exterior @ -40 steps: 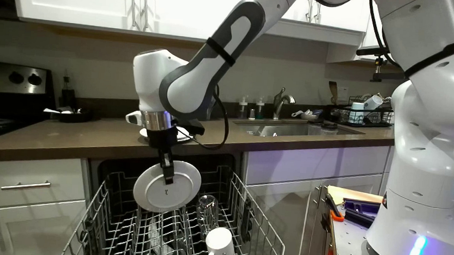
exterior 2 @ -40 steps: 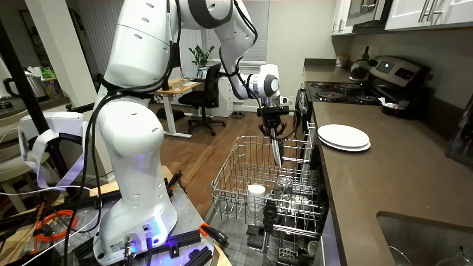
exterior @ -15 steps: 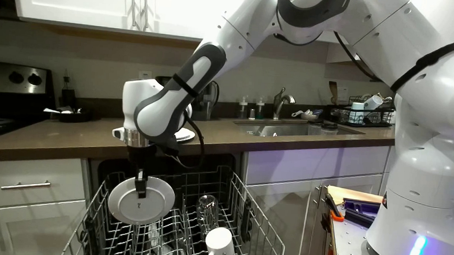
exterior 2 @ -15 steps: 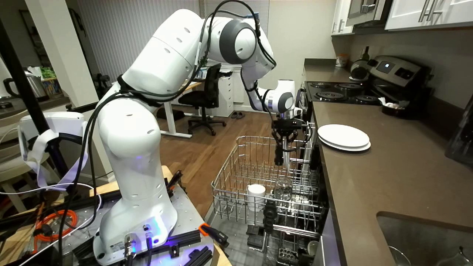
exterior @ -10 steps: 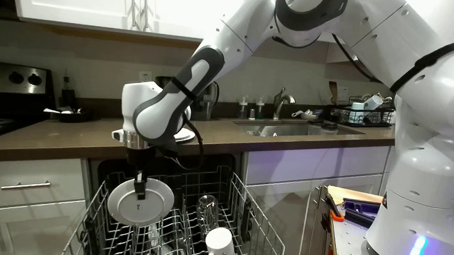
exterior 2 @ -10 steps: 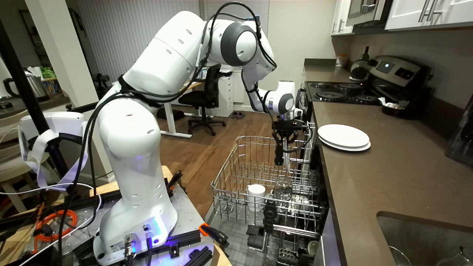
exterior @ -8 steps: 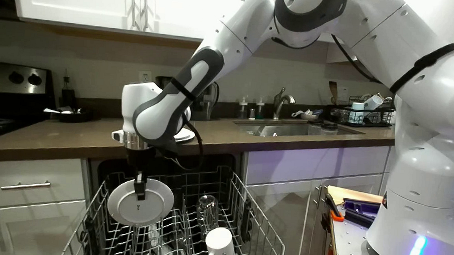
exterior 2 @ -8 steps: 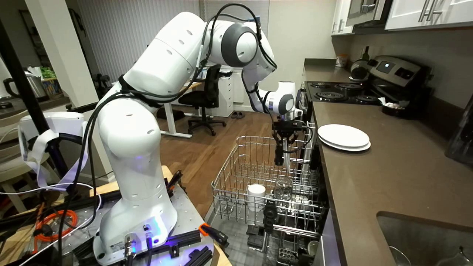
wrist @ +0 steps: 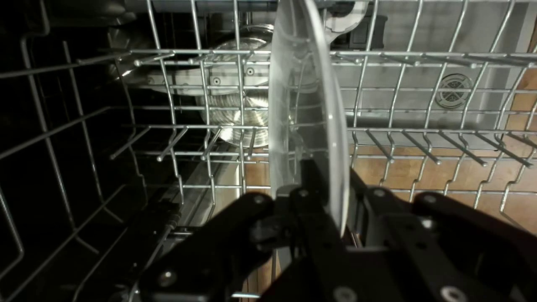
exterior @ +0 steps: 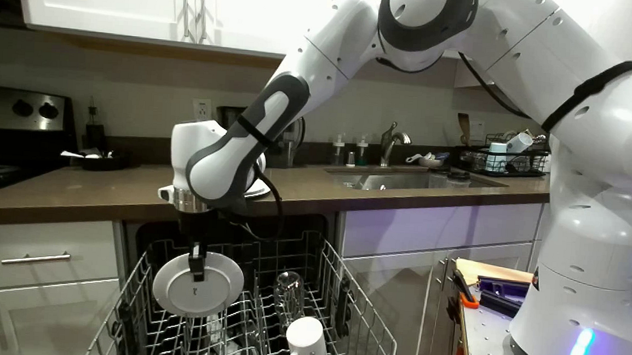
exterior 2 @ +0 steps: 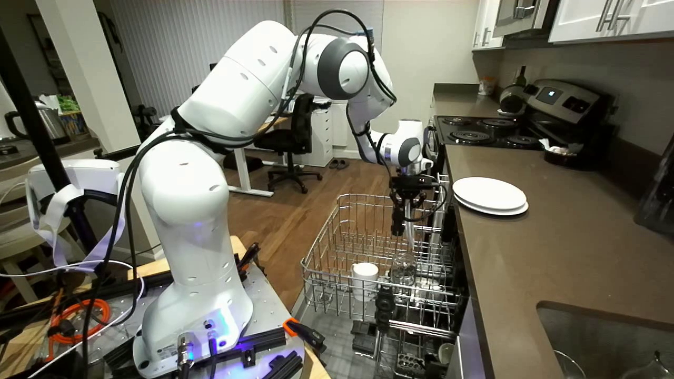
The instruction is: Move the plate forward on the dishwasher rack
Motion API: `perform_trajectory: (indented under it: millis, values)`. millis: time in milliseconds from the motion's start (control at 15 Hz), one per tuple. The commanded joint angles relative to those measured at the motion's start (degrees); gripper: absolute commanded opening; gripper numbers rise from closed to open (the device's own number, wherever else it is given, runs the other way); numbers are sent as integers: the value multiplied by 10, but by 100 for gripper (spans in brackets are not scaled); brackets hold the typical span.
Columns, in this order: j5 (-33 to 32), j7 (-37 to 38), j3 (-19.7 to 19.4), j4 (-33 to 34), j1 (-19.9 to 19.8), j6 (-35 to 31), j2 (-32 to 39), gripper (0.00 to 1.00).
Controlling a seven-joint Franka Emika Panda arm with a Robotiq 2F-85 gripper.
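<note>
The round white plate [exterior: 218, 291] hangs nearly upright in both exterior views [exterior 2: 409, 227]. My gripper [exterior: 196, 272] holds its upper part, one finger on each face, as the wrist view shows [wrist: 331, 167]. The gripper is shut on the plate. In the wrist view the plate [wrist: 280, 105] is seen almost edge-on, its rim running along the rack's wires. The grey wire dishwasher rack [exterior: 358, 291] is pulled out below it. The plate's lower edge is among or just over the tines at the rack's back left. I cannot tell whether it touches the wires.
A white mug [exterior: 306, 336] and an upturned clear glass [exterior: 288, 296] stand in the rack, right of the plate. The brown counter edge [exterior: 402, 201] runs behind the rack. Stacked white plates [exterior 2: 489, 193] lie on the counter. The rack's side walls rise around the plate.
Over these seconds the gripper and plate have moved left and down in an exterior view, and the plate has turned slightly. In the last half second both have sunk a little and shifted slightly right.
</note>
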State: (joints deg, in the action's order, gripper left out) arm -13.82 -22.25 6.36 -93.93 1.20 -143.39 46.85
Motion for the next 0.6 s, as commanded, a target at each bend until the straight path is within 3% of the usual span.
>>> perform_trajectory:
  millis: [0,533]
  values:
    - [15,-10,4,15,-7,12,11,9]
    - [14,-1,-2,43,-2,34,37,9]
